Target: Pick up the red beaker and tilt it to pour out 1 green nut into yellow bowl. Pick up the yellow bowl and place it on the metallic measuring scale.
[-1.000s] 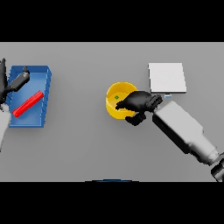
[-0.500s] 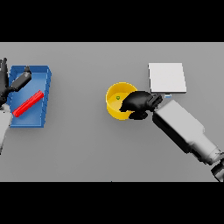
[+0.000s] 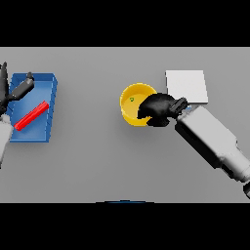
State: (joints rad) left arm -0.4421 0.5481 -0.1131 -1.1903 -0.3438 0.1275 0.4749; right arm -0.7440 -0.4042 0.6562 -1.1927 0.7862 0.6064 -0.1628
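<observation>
A robot's right hand (image 3: 157, 109) gripped the near-right rim of a round yellow bowl (image 3: 132, 104) just above a smooth grey bench (image 3: 97, 146), its dark fingers curled over the edge and its thumb hidden from view. One small green nut (image 3: 132, 99) lay inside the bowl, on the glossy yellow floor left of the hand. Just beside the bowl to the right sat a single flat, square scale (image 3: 186, 86), pale and matte, with the hand and wrist crossing its near-left corner; the bowl itself was held just above the bench, off the scale.

At the far left a shallow, rectangular blue tray (image 3: 46, 114) held one red beaker (image 3: 31, 115), which lay on its side as a slim straight bar, slanted from near-left to far-right. The left hand (image 3: 19, 90) hung over the tray's far-left corner, its fingers loosely extended and holding nothing, apart from the beaker. The white and grey right forearm ran in blocky segments from the lower right toward the bowl. In all, the scene held one bowl, one scale, one tray and one beaker.
</observation>
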